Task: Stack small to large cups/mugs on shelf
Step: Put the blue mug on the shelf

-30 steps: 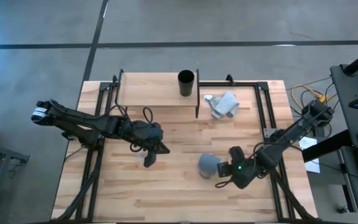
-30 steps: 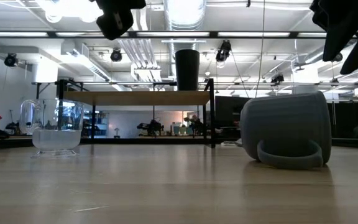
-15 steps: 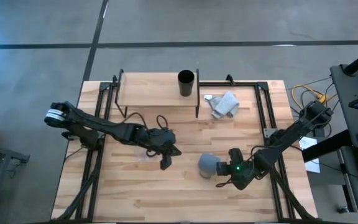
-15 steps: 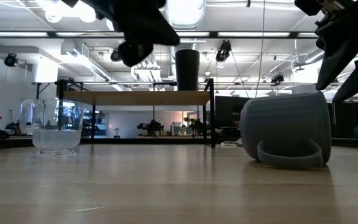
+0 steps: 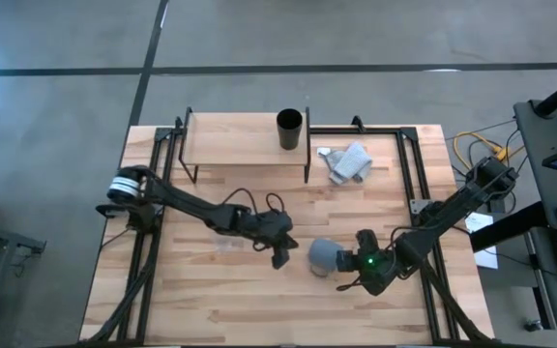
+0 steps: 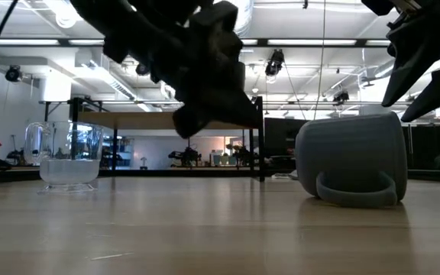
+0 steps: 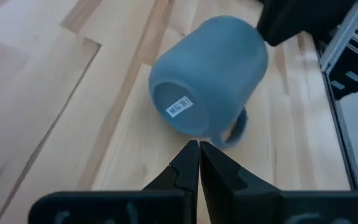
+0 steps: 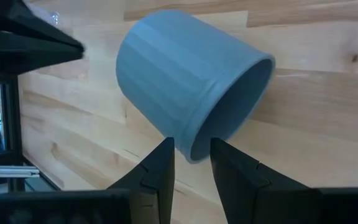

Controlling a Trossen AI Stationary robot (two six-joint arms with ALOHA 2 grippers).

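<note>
From above, we see the blue-grey handled mug lying on its side on the wooden surface, between the left tool and right tool. The tall black cylindrical cup stands on the light-wood shelf.

At table height, the small clear glass cup sits well apart from the mug.

The left wrist shows fingers together just beside the mug's base, whose white label we cannot read.

The right wrist shows fingers slightly apart at the mug's rim.
</note>
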